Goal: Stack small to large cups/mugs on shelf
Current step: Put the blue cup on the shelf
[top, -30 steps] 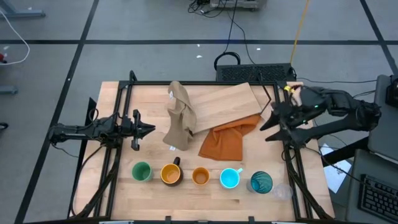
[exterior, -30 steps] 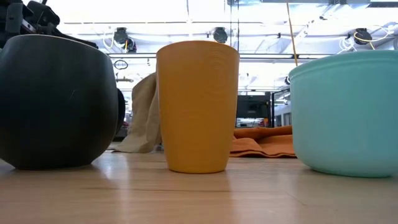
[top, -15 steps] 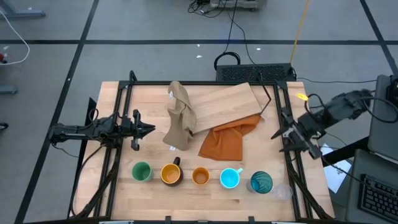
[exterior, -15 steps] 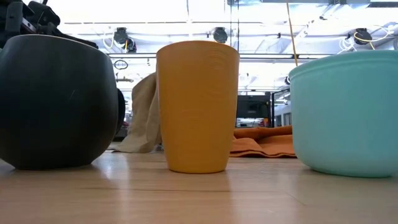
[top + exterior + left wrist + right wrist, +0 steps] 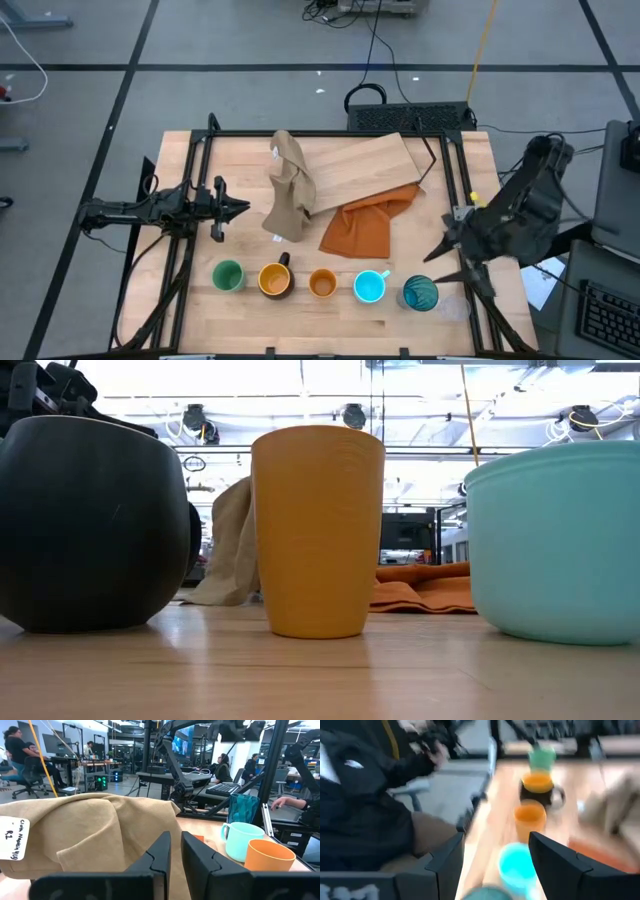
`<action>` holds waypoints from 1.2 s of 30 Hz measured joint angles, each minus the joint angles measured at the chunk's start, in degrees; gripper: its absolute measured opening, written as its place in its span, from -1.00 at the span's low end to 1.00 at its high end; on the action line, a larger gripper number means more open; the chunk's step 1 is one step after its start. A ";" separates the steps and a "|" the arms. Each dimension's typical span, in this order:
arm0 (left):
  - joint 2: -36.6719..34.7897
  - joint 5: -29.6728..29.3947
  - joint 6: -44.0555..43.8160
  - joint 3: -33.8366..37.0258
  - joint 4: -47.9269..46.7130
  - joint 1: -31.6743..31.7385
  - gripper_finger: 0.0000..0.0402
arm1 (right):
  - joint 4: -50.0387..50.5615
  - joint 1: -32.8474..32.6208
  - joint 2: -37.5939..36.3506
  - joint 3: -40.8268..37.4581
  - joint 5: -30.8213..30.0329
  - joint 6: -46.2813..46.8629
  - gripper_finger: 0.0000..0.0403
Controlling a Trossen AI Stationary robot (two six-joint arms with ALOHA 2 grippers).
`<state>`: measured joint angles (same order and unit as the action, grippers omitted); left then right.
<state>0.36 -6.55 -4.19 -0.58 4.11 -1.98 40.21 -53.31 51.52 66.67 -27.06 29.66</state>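
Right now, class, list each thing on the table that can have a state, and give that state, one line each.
Left gripper: nearly shut, empty, at the table's left.
Right gripper: open, empty, above the teal tumbler.
Teal tumbler: upright, in the row.
Cyan mug: upright.
Orange cup: upright.
Yellow mug: upright.
Green cup: upright.
Shelf: bare of cups, partly covered by cloths.
Tan cloth: bunched up.
Orange cloth: crumpled.

Robotics lab, monitors (image 5: 55, 742), seated people (image 5: 222, 769), cables (image 5: 375, 45)
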 joint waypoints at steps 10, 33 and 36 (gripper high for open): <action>0.00 0.00 -0.22 0.00 -0.03 0.02 -0.77 | 19.22 4.97 -0.17 0.17 8.33 26.62 0.05; 0.00 -2.91 1.27 0.00 0.01 0.02 -0.77 | 17.82 15.47 10.73 0.20 36.78 38.35 0.00; 0.00 -3.01 1.21 0.00 0.01 0.02 -0.77 | 18.88 15.47 13.05 0.20 39.13 37.83 -0.05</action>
<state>0.36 -9.56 -2.98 -0.58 4.12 -1.96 59.09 -37.85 64.58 66.88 12.07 67.49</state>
